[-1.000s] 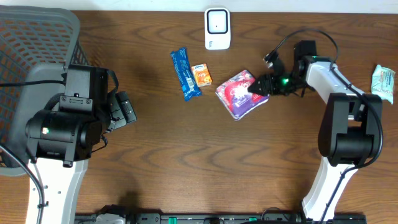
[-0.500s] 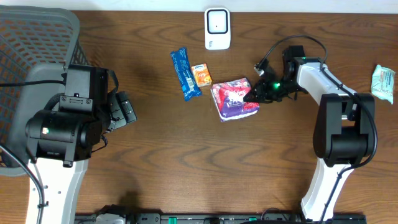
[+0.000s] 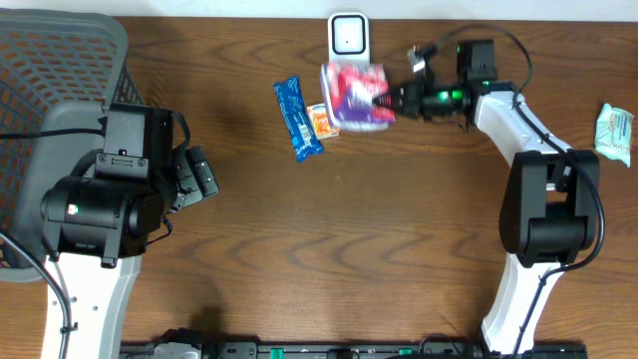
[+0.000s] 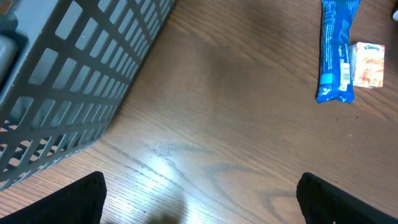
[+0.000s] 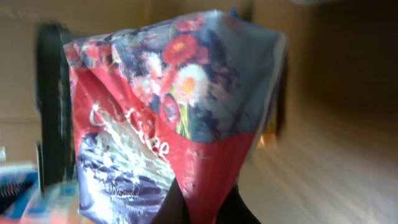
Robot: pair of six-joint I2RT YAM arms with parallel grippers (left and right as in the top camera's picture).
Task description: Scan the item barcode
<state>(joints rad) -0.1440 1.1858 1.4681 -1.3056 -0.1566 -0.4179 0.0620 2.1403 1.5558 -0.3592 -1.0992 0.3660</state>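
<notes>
The right gripper [image 3: 387,98] pinches the floral pack [image 3: 351,90] by its edge. The pack sits just below the scanner [image 3: 348,35], near the table's far edge and beside the orange packet [image 3: 322,122]. Bare table [image 3: 399,229] spreads wide in front. The left gripper [image 3: 199,178] is spread open by the basket [image 3: 60,60].

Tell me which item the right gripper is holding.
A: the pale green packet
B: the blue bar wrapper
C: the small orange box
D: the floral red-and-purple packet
D: the right gripper is shut on the floral red-and-purple packet, holding it right next to the white scanner in the overhead view.
</notes>
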